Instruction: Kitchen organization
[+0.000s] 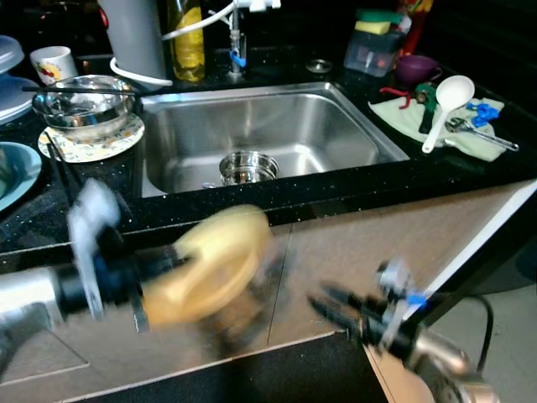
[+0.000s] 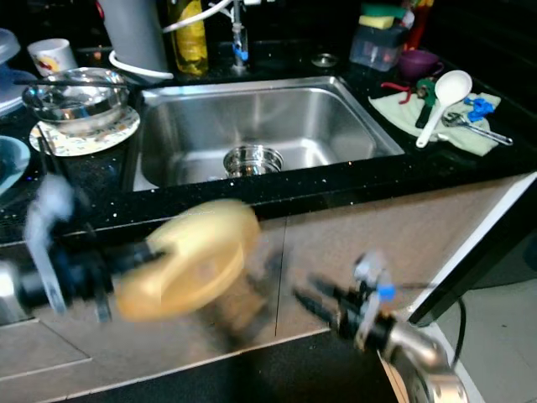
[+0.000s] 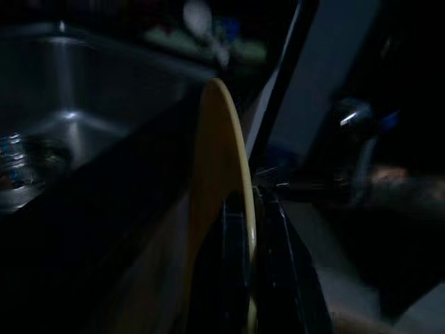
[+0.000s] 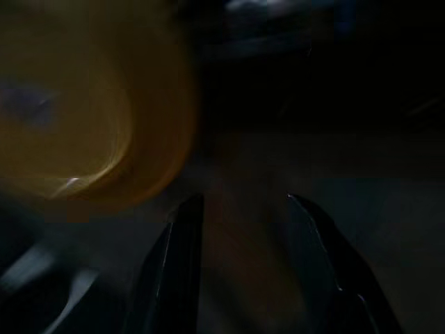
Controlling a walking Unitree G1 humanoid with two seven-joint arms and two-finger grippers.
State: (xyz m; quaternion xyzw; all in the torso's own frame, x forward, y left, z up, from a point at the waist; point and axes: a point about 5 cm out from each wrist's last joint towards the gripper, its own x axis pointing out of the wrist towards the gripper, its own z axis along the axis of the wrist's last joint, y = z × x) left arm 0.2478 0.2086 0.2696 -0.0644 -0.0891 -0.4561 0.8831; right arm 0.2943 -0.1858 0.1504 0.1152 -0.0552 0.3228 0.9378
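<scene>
A black speckled surface point(image 1: 436, 172) runs across the scene, with beige cabinet fronts point(image 1: 361, 243) below its front edge. Set into it is a stainless steel sink point(image 1: 252, 134), and a small steel pot point(image 1: 247, 166) sits in the basin near the drain. To the robot's left of the sink, a steel bowl point(image 1: 84, 105) rests on a patterned plate point(image 1: 92, 143); behind it stands a white mug point(image 1: 53, 63). Behind the sink are a grey jug point(image 1: 134, 38) and a yellow bottle point(image 1: 186, 42). On the right, a pale green cloth point(image 1: 419, 117) carries a white ladle point(image 1: 446, 101) and some metal utensils.

In front of the cabinets, below the surface edge, the left claw point(image 1: 151, 281) is blurred and pinches the rim of a yellow plate point(image 1: 214, 264), held on edge; the left wrist view shows its black fingers point(image 3: 236, 278) either side of the rim. The right claw point(image 1: 331, 306) hangs lower right, its two fingers spread apart and holding nothing, near the plate but not touching it.
</scene>
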